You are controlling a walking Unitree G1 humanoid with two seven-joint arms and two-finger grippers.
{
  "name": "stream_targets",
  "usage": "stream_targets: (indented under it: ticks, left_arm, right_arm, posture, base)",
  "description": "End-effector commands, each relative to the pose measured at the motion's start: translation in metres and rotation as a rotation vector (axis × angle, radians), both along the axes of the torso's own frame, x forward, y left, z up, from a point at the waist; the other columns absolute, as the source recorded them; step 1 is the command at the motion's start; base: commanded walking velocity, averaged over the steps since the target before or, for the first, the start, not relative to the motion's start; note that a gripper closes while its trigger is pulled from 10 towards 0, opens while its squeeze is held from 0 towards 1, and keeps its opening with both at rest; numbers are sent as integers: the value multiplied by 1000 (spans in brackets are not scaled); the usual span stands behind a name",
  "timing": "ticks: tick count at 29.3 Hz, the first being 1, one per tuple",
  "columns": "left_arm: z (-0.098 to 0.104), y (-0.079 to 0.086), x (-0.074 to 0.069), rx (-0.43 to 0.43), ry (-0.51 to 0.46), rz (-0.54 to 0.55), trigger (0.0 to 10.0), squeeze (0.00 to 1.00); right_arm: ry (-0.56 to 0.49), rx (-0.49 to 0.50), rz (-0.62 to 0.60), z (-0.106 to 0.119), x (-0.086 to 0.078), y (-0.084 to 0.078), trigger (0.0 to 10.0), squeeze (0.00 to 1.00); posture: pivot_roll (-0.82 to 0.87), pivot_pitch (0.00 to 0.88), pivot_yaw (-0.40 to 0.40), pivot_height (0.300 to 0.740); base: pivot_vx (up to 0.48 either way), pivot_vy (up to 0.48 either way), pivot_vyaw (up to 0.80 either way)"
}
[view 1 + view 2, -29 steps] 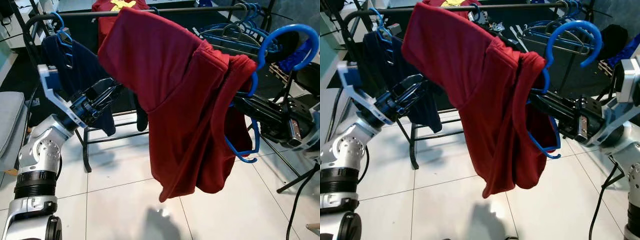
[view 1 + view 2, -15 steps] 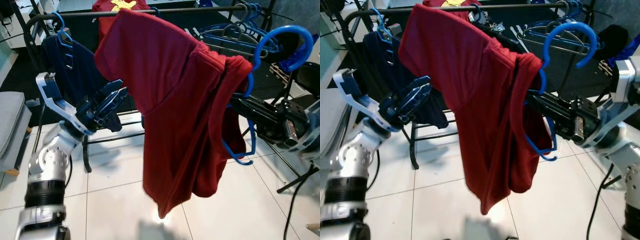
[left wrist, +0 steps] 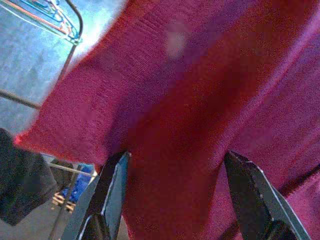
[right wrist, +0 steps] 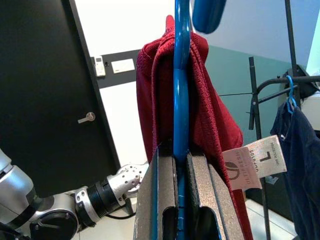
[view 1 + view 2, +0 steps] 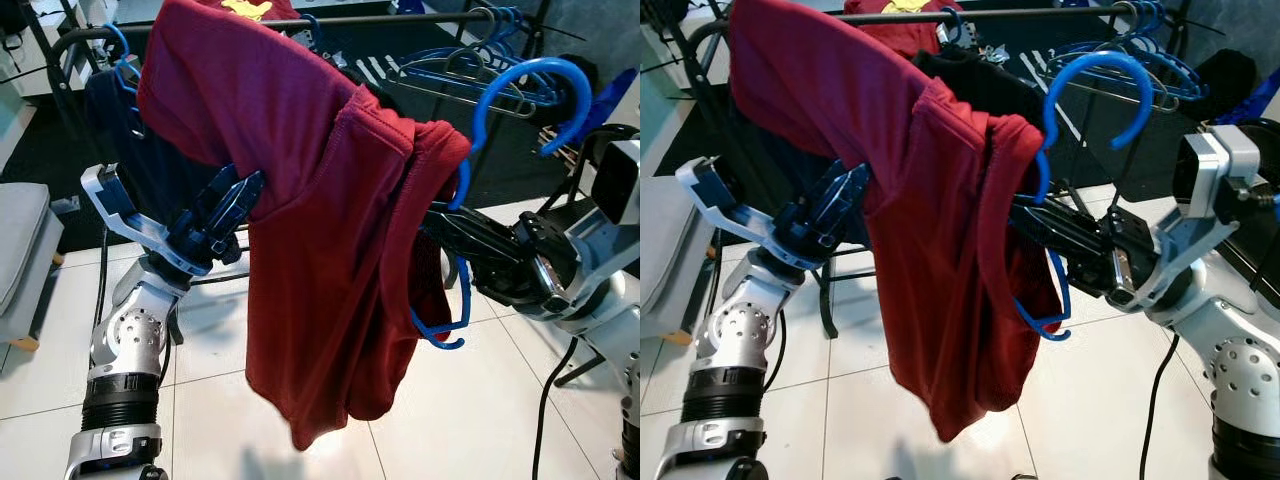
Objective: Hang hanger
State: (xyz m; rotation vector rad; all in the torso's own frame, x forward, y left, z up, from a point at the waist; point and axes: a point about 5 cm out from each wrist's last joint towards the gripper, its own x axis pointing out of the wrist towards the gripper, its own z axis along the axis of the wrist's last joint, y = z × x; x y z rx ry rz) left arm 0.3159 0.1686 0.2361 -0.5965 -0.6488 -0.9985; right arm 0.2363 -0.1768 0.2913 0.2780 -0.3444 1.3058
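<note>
I can read one thing: a white tag [image 4: 254, 162] sewn into the shirt [image 5: 330, 240], marked "L" with a small logo beside it that I can't make out. The red shirt is draped on the blue hanger [image 5: 470, 190], held up in mid-air in front of the rack [image 5: 330, 20], not on the rail. My right gripper [image 4: 181, 155] has its fingers pressed together on the hanger's blue bar; the hook [image 5: 535, 85] curls up at the right, free of the rail. Most of the hanger is buried under cloth, so I see just the hook, the neck and a loop of the lower bar. My left gripper [image 5: 228, 205] is up against the shirt's left edge with its fingers [image 3: 112, 195] spread, red cloth lying between them; I can't tell if they touch it. On the rack behind, a navy garment [image 5: 125, 130] hangs at the far left, half hidden by the shirt, and a bunch of spare blue hangers [image 5: 480, 50] hangs at the far right. A red garment with a yellow print [image 5: 245, 10] is cut off at the top edge.
</note>
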Motion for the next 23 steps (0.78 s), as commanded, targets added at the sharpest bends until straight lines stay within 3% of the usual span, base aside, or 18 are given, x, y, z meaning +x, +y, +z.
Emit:
stream_targets:
  ticks: [1,2,3,4,10,17,23]
  left_arm:
    - [6,5,-1,-10,-20,11,10000,0]
    - [8,6,-3,-27,-28,1,4784,0]
    - [8,6,-3,-27,-28,1,4784,0]
    - [9,5,-5,-39,-36,-7,0,0]
    - [14,5,-14,-119,-77,-107,0,0]
    - [16,10,-13,-150,-84,-109,0,0]
    - [17,19,-9,-181,-71,-80,0,0]
  right_arm:
    - [-17,2,42,2,-6,7,0,0]
    - [-13,0,40,1,-5,7,0,0]
    - [-13,0,40,1,-5,7,0,0]
    - [-9,-1,37,1,-5,8,0,0]
    - [9,-23,4,-3,-2,9,0,0]
    - [32,-58,-42,-11,1,8,0,0]
    - [52,-75,-178,-15,11,-5,0,0]
  posture:
    - [-46,166,32,740]
    - [-45,165,28,740]
    - [-45,165,28,740]
    - [-45,165,28,740]
    - [-45,165,30,740]
    - [-46,167,31,740]
    - [-47,167,30,740]
  base:
    - [0,0,0]
    - [0,0,0]
    - [0,0,0]
    - [0,0,0]
    - [0,0,0]
    - [0,0,0]
    - [0,0,0]
